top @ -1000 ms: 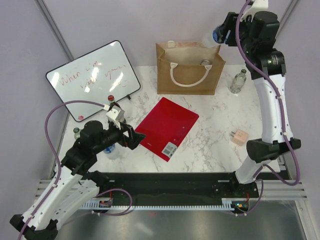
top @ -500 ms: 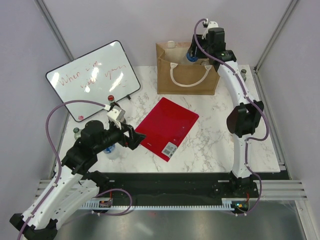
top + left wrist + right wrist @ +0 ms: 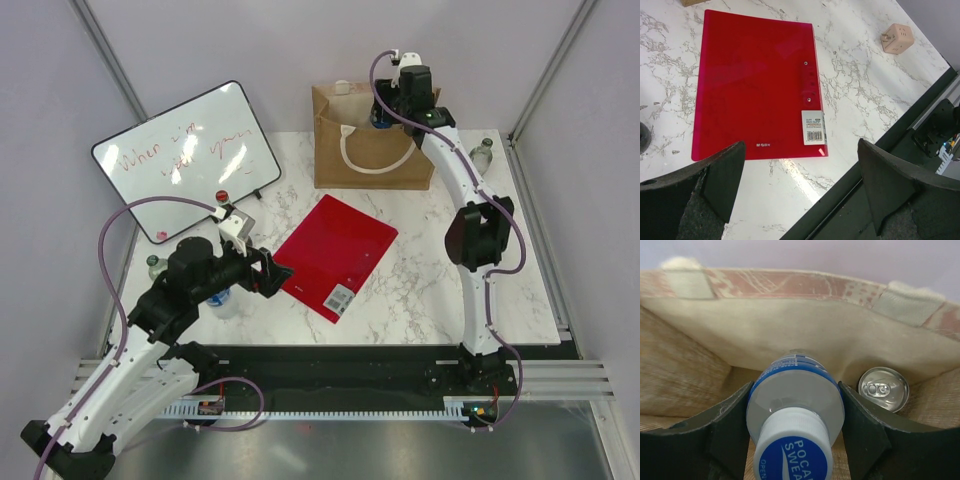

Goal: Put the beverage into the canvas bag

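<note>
The tan canvas bag [image 3: 372,140] with white loop handles stands at the back of the marble table. My right gripper [image 3: 392,112] is over its open mouth, shut on a Pocari Sweat bottle [image 3: 795,410] with a blue label and white cap, held inside the bag's opening. A silver can [image 3: 883,389] stands on the bag's floor beside the bottle. My left gripper [image 3: 268,276] is open and empty, high over the table near the red folder [image 3: 755,85]. A clear glass bottle [image 3: 483,152] stands right of the bag.
A whiteboard [image 3: 187,155] leans at the back left. A bottle [image 3: 222,298] and a small dark-capped bottle [image 3: 154,264] sit under my left arm. A red-capped bottle [image 3: 224,197] stands near the whiteboard. A peach plug cube [image 3: 897,38] lies right of the folder.
My right arm swung left from high at the back right with the bottle and lowered it into the bag's mouth. My left arm barely moved.
</note>
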You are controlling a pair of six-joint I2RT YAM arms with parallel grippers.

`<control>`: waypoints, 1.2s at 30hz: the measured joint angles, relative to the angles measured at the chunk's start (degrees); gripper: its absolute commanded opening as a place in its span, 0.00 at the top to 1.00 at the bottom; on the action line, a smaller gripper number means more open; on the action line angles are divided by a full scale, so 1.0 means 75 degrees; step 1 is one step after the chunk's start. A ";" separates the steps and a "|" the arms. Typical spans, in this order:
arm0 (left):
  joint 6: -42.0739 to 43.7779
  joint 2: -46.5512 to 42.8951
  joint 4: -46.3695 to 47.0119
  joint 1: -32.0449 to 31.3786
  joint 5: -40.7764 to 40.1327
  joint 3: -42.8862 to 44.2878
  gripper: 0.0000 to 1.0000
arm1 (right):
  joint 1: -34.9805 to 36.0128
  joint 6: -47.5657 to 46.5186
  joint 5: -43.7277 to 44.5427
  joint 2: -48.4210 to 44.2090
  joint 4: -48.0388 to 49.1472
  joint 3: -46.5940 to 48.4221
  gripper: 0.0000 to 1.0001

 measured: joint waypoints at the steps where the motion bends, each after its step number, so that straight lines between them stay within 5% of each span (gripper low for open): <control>1: 0.0000 0.0009 0.0000 0.0000 -0.0023 0.0000 0.00 | 0.0000 -0.0038 0.0067 0.0119 0.0000 0.0009 1.00; 12: 0.0000 0.0061 0.0000 0.0000 -0.0163 -0.0009 0.00 | 0.0082 -0.0289 0.0682 0.1055 -0.0093 0.0009 0.83; 16: 0.0000 0.0093 0.0000 0.0000 -0.0163 -0.0009 0.00 | 0.0125 -0.0396 0.0898 0.1090 -0.0067 0.0009 0.64; 25: 0.0000 0.0096 -0.0003 0.0000 -0.0172 -0.0009 0.00 | 0.0152 -0.0597 0.1507 0.1119 -0.0070 0.0009 0.43; 36: 0.0000 0.0052 -0.0006 0.0000 -0.0175 -0.0009 0.00 | 0.0157 -0.0729 0.1582 0.1119 -0.0064 0.0006 0.30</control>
